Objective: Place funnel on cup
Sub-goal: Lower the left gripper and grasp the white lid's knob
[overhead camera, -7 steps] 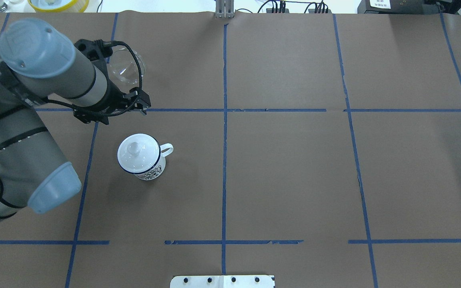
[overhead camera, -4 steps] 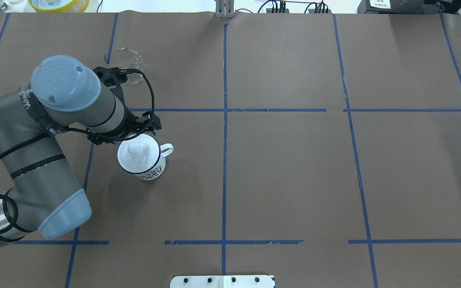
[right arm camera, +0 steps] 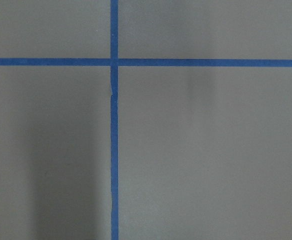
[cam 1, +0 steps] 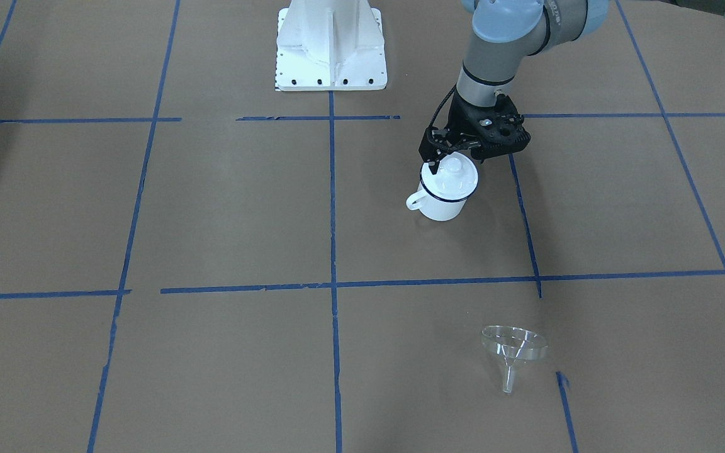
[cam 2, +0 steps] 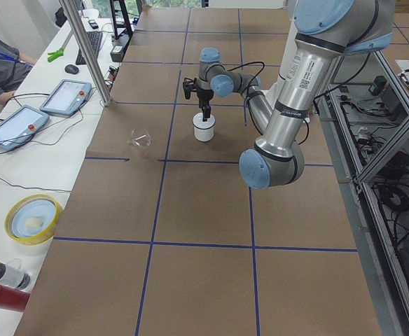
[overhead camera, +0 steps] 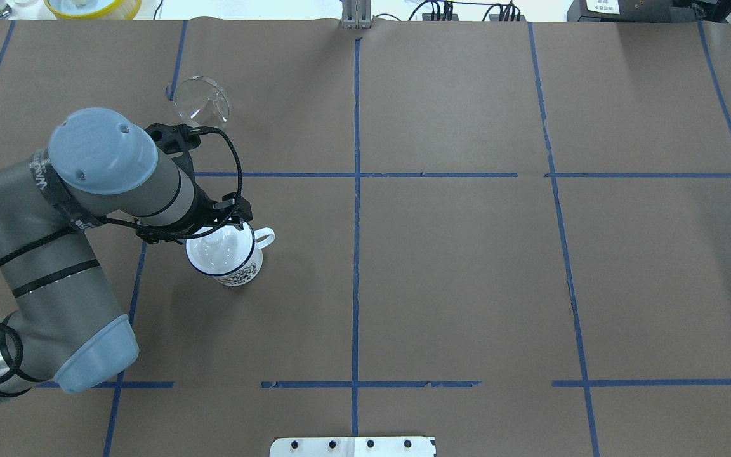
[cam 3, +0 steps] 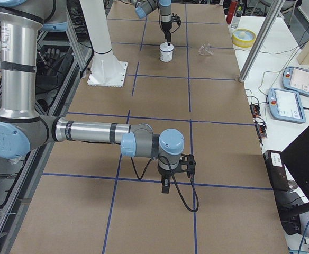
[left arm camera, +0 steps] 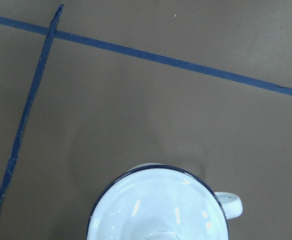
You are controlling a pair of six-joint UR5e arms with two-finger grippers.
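Observation:
The cup (cam 1: 443, 204) is a white enamel mug with a dark blue rim, and a round white knobbed lid (cam 1: 457, 179) sits on it. My left gripper (cam 1: 452, 162) hangs straight over the lid with its fingers open on either side of the knob. In the overhead view the left gripper (overhead camera: 216, 231) covers the lid's (overhead camera: 221, 255) far part. The transparent funnel (overhead camera: 200, 105) lies alone on the paper beyond the cup, free of any gripper; the front view shows the funnel (cam 1: 513, 347) too. My right gripper (cam 3: 165, 186) hangs far off over bare paper; I cannot tell whether it is open or closed.
Brown paper with blue tape lines (overhead camera: 355, 174) covers the table. The white robot base plate (cam 1: 331, 44) stands at the robot's side. A yellow bowl (cam 2: 31, 218) and tablets sit on the side bench beyond the table's far edge.
My left arm has swung back from the funnel toward the robot and now stands over the cup's lid. The funnel and the cup have not moved.

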